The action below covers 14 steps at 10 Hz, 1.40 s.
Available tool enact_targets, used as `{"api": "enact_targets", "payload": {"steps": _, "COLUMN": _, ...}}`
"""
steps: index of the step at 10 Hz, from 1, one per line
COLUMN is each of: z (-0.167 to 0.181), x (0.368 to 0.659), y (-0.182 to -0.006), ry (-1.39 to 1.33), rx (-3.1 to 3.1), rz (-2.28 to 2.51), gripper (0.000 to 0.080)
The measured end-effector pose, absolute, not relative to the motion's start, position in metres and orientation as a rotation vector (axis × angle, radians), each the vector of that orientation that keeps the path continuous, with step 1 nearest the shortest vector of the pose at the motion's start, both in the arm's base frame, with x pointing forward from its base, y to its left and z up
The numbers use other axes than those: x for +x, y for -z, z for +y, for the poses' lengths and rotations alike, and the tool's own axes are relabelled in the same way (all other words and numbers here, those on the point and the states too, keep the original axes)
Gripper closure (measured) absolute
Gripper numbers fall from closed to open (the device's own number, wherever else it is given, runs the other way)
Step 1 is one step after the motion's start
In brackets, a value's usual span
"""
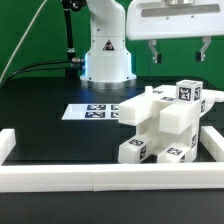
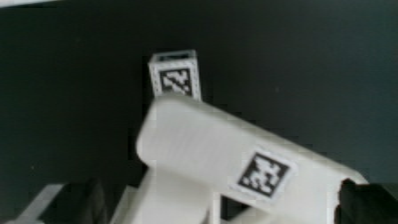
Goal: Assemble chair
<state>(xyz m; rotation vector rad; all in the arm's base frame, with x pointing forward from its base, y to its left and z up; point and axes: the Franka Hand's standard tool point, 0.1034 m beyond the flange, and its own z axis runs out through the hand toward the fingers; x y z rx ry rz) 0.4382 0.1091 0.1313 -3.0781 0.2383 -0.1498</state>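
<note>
Overhead, hand hangs open above chair, clear of it.

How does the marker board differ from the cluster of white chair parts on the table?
The marker board lies thin and flat; the chair parts are blocky and piled, standing well above the table. The marker board sits nearer the robot base, the chair parts nearer the border wall. Both are white with black-and-white tags.
</note>
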Motion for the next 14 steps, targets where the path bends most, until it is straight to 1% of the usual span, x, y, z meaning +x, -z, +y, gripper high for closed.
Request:
{"api": "enact_targets", "payload": {"steps": 5, "z": 0.109, "x": 0.438, "y": -0.129, "ry": 0.173, "rx": -3.073, "rz": 0.226, "gripper": 0.0150}}
{"api": "enact_targets", "payload": {"steps": 6, "z": 0.105, "x": 0.429, "y": -0.122, "ry": 0.222, "rx": -3.060, "rz": 0.222, "gripper": 0.0150}}
{"api": "enact_targets", "payload": {"steps": 7, "z": 0.108, "x": 0.414, "y": -0.113, "ry": 0.243, "rx": -3.064, "rz": 0.221, "gripper": 0.0150}}
{"api": "enact_targets", "payload": {"steps": 8, "z": 0.115, "x": 0.407, "y": -0.103, "ry": 0.280, "rx": -3.063, "rz": 0.227, "gripper": 0.0150}}
{"api": "enact_targets", "payload": {"steps": 11, "z": 0.126, "x": 0.408, "y": -0.081, "ry": 0.300, "rx": -3.070, "rz": 0.209, "gripper": 0.0150}}
{"api": "enact_targets", "payload": {"steps": 14, "z": 0.124, "x": 0.409, "y": -0.083, "ry": 0.300, "rx": -3.069, "rz": 0.204, "gripper": 0.0150}}
